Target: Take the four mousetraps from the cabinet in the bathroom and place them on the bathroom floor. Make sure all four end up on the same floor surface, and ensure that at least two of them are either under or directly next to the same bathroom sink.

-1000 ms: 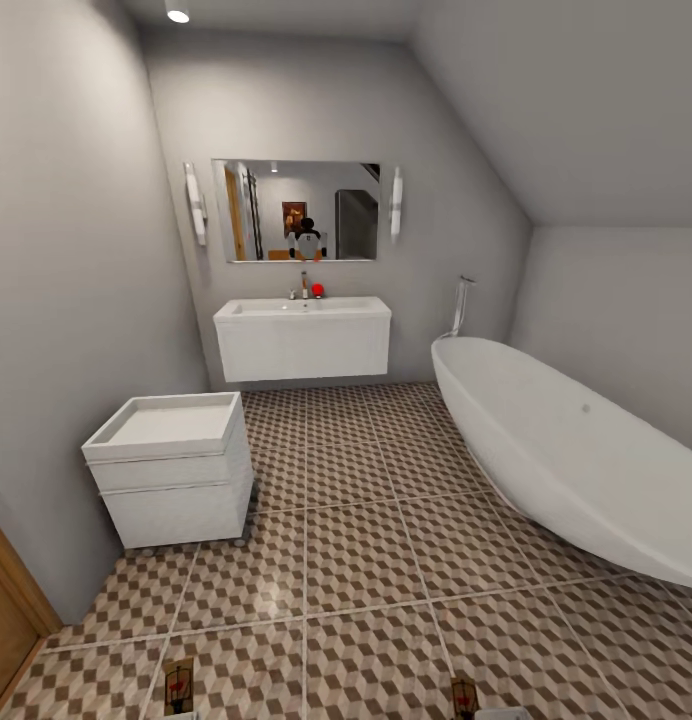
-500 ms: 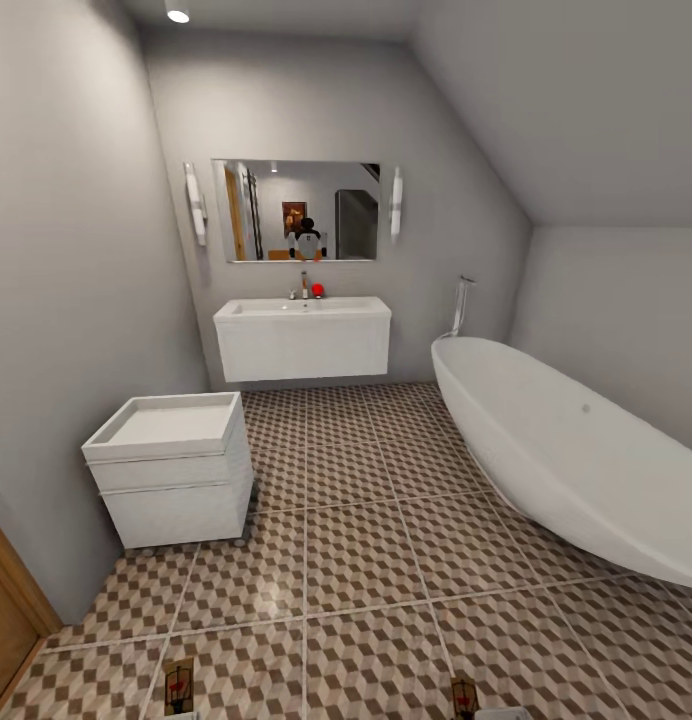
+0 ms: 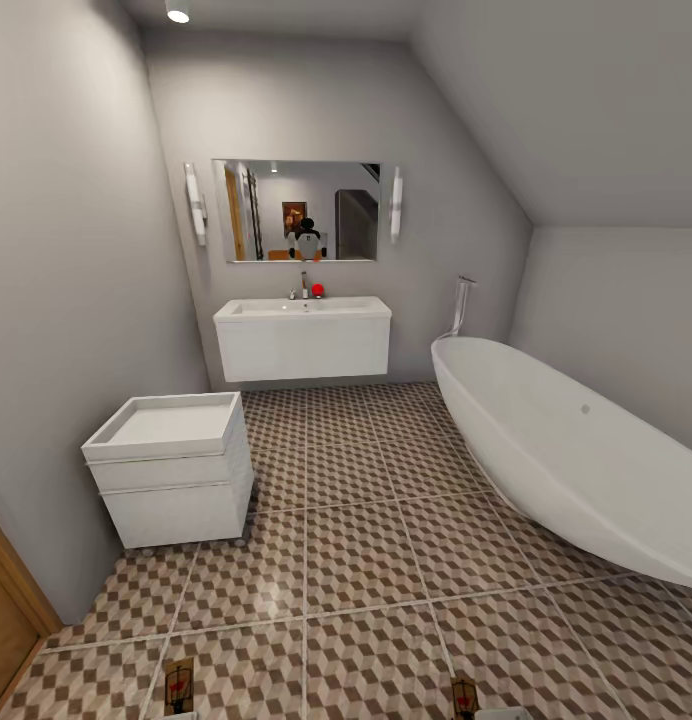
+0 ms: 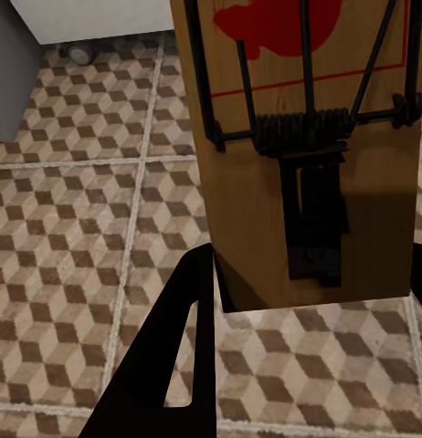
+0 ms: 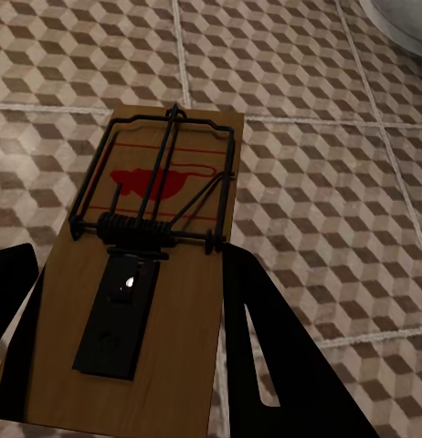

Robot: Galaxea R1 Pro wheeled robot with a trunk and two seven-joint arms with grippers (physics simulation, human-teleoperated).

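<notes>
Head view: the sink [image 3: 302, 308] hangs on the far wall at twelve o'clock, white, with a chrome faucet [image 3: 304, 284] and a small red thing beside it, and a mirror [image 3: 296, 211] above. The white cabinet sits against the left wall at about ten o'clock, and the bathtub [image 3: 576, 455] runs along the right side at two o'clock. The patterned bathroom floor [image 3: 366, 560] spreads between them. Down at the near edge, at seven and five o'clock, two mousetraps show, the left mousetrap [image 3: 178, 686] and the right mousetrap [image 3: 464, 696], each standing on end.

Left wrist view: the left gripper [image 4: 311, 301] is closed onto the left mousetrap [image 4: 302, 155], a black finger [image 4: 170, 365] pressed to the board's edge; the other finger is partly in sight at the right. The board hangs above the floor tiles, wire frame and red mark facing the camera.

Right wrist view: the right gripper [image 5: 129, 338] grips the right mousetrap [image 5: 147, 292] between its two dark fingers [image 5: 261, 356], one on each long edge, over the tiles [image 5: 339, 182].
</notes>
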